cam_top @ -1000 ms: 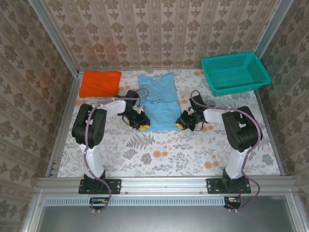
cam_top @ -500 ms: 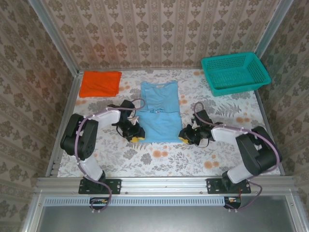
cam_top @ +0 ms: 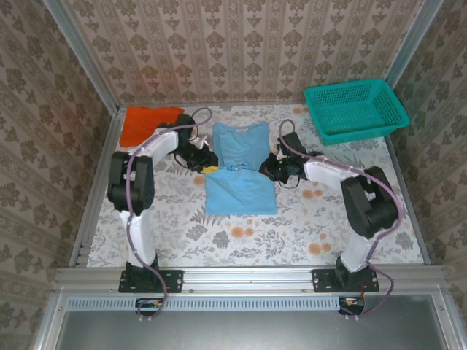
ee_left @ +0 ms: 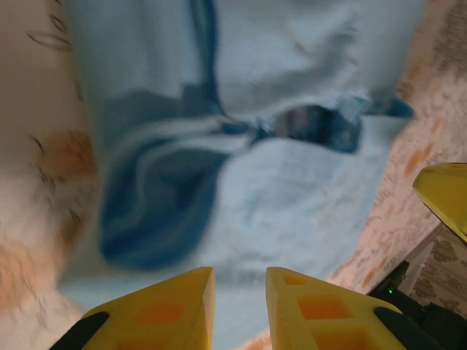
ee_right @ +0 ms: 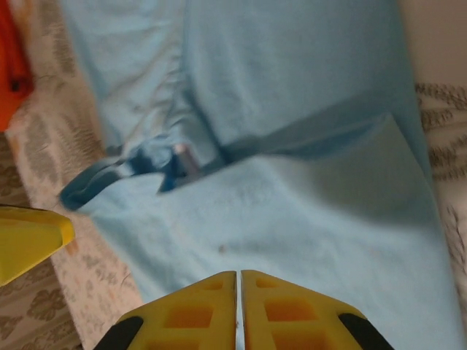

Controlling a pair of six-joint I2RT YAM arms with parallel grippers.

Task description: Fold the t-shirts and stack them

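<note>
The light blue t-shirt (cam_top: 241, 146) lies flat in the middle of the table, with a crease across it where its near half (cam_top: 239, 193) meets the far half. My left gripper (cam_top: 209, 166) sits at the left end of that crease and my right gripper (cam_top: 268, 168) at the right end. In the left wrist view, yellow fingers (ee_left: 175, 302) stand narrowly apart with blue cloth (ee_left: 292, 204) between them. In the right wrist view the right gripper (ee_right: 238, 273) is nearly shut above the cloth (ee_right: 306, 211). The folded orange t-shirt (cam_top: 149, 124) lies at the far left.
A teal mesh basket (cam_top: 355, 109) stands at the far right corner. Patterned walls and metal rails bound the table on the left, far and right sides. The floral tabletop (cam_top: 292, 233) lies bare in front of the shirt.
Both grippers have moved away from the shirt's near hem to its middle, at the crease. Both have risen above the cloth.
</note>
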